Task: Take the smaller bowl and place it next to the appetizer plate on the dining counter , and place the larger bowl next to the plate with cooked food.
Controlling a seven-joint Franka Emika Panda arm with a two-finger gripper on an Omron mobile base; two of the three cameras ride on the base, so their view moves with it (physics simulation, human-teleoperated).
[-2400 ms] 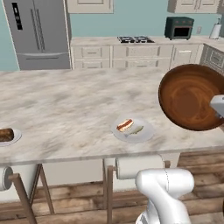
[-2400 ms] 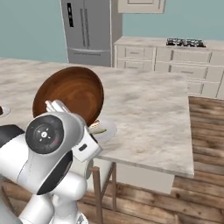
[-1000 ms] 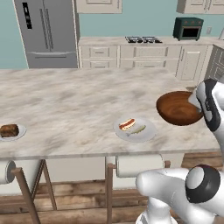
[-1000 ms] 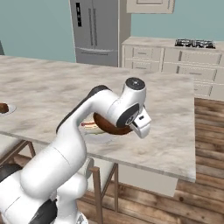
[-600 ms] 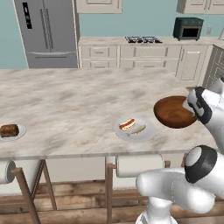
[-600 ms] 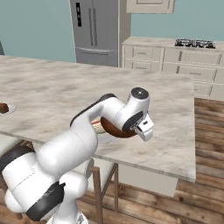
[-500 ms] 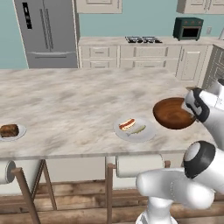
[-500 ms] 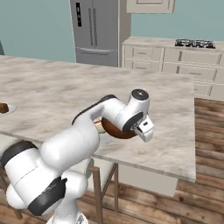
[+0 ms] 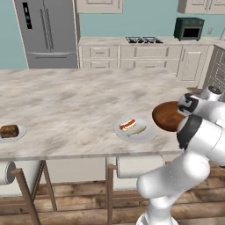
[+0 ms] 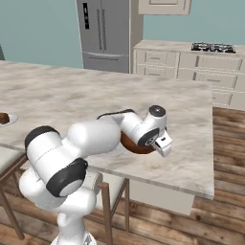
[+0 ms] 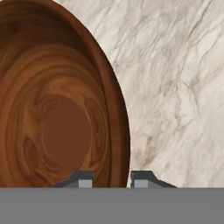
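In the hand view the gripper [image 11: 112, 178] shows just its two dark fingertips, one on each side of the larger bowl [image 11: 57, 100]'s rim, pinching it. The arm hides most of the bowl from the right base view. The bowl sits low on the dining counter [image 9: 79, 101], at 3 o'clock of the plate with cooked food [image 9: 134, 128]. The appetizer plate [image 9: 9, 132], cut off, lies at 9 o'clock.
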